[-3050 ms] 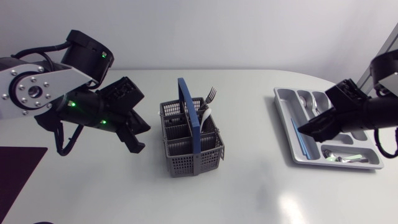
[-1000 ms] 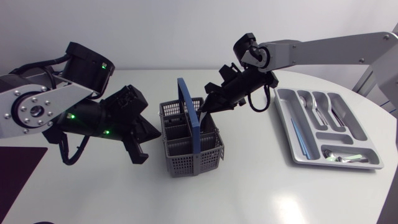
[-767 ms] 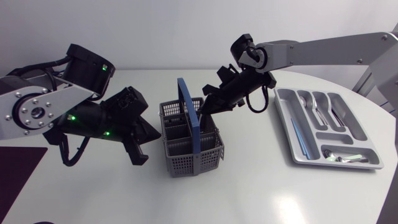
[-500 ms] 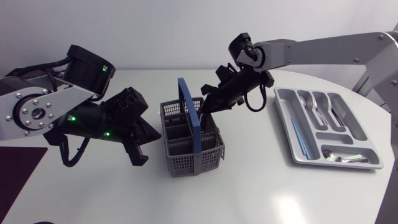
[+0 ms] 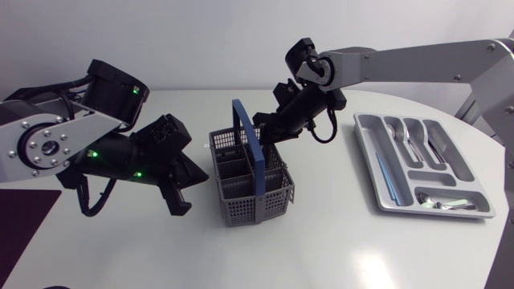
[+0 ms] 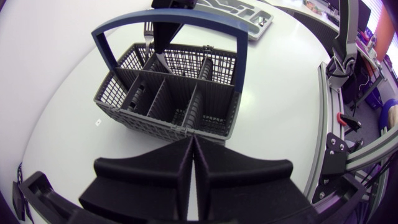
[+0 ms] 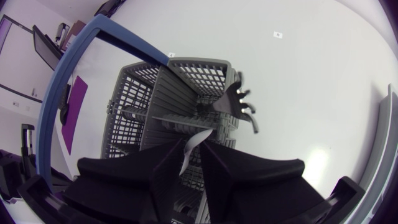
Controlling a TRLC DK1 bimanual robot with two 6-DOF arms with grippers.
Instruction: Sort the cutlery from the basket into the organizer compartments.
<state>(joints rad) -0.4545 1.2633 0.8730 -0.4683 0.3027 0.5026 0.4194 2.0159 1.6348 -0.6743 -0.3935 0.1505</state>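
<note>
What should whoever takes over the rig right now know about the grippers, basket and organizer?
Left gripper: shut, empty, short of the basket, not touching it.
Right gripper: down in the basket's far side, a pale handle at its tip; grasp unconfirmed.
Done: several pieces lie in the organizer.
Left: the fork and the pale-handled piece are in the basket; lift out and sort.

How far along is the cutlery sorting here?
Done: several pieces already lie in the organizer. In hand: the right gripper is down in the basket at a pale piece; grip unclear. Still to go: that piece and a fork in the basket. The left gripper is shut beside it.
</note>
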